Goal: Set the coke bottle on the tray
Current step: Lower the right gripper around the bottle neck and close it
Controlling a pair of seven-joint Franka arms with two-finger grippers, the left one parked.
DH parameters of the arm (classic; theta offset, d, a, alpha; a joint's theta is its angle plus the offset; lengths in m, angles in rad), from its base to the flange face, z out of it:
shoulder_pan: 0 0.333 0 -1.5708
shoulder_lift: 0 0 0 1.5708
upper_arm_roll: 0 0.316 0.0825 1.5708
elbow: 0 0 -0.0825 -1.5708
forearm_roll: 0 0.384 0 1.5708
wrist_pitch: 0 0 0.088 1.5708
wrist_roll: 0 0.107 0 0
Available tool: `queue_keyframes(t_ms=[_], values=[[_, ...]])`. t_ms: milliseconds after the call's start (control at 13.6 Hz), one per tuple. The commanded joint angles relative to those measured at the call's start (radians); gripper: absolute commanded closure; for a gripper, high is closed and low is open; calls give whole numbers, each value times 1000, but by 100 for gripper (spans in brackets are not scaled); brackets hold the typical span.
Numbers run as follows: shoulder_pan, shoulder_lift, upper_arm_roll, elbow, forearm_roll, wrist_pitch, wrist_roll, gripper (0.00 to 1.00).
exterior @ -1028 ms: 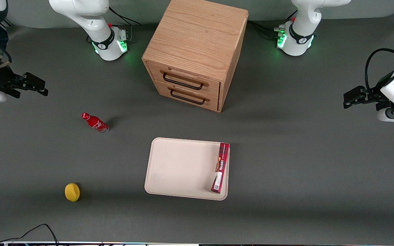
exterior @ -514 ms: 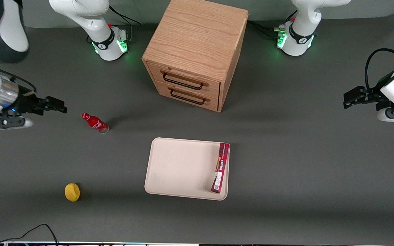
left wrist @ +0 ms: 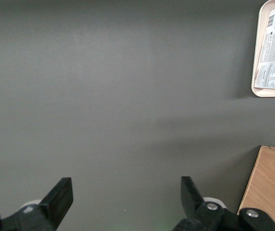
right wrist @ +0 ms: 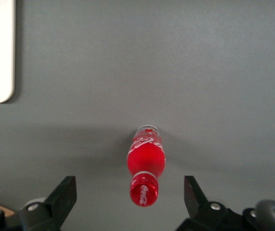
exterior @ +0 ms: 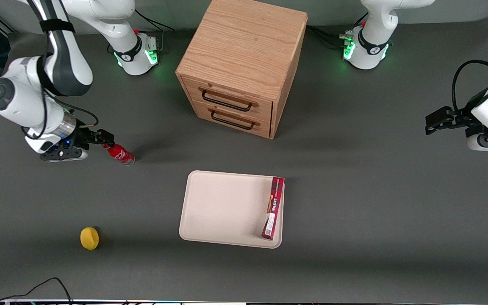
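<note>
Risk: claw sat above the cap of the coke bottle; any sideways nudge could likely topple the upright bottle.
Cause: narrow silvery base, tall neck.
Claw: spread wide, holding nothing, fingers above the cap without touching.
Arm pose: wrist low over the table, reaching from the working arm's end.
Bottle: standing on the table, well apart from the tray.
Tray: carried a long red box along one edge.
</note>
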Motion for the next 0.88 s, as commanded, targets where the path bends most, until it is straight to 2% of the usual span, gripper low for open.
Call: queue_keyframes(t_ms=[0,73,294,367,514,807], values=[[-13,-41,9,-111,-19,120,-19,2],[-13,-38,9,-121,-22,140,-19,3],[-15,-36,9,-161,-42,192,-19,34],[-15,-36,9,-165,-43,193,-19,51],[-17,-38,9,-166,-43,193,-19,100],[-17,-42,9,-163,-43,186,-18,100]])
